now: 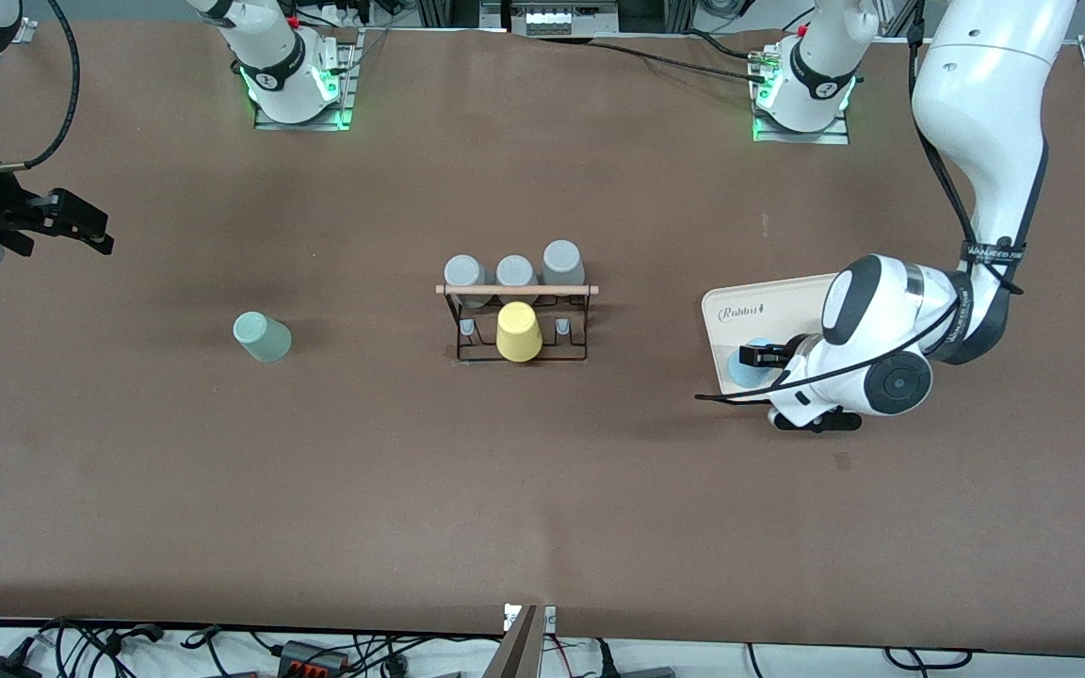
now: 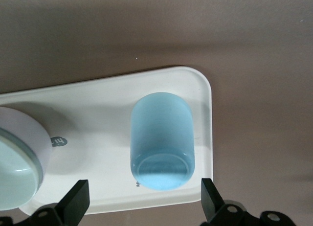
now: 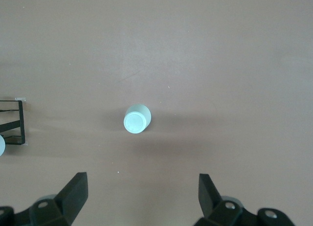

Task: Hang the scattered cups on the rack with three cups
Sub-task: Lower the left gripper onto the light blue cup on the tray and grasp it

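Two open grippers: left gripper (image 2: 142, 199) over light blue plastic tumbler (image 2: 162, 140) on white tray (image 2: 98, 96), we centre before closing; right gripper (image 3: 142, 194) waits spread, frame's upper left.

Rack (image 1: 516, 320) mid-table; one cup (image 1: 262, 337) toward right arm's end, other cup (image 2: 162, 140) on tray (image 2: 102, 101).

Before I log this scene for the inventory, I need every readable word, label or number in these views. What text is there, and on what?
"Rabbit": printed on the white tray, near its corner toward the rack.
White lettering on a black band around the left arm's forearm: too small to read.
A small round dark mark on the white disc on the tray: unreadable.
The light blue cup and mint green cup: no text.
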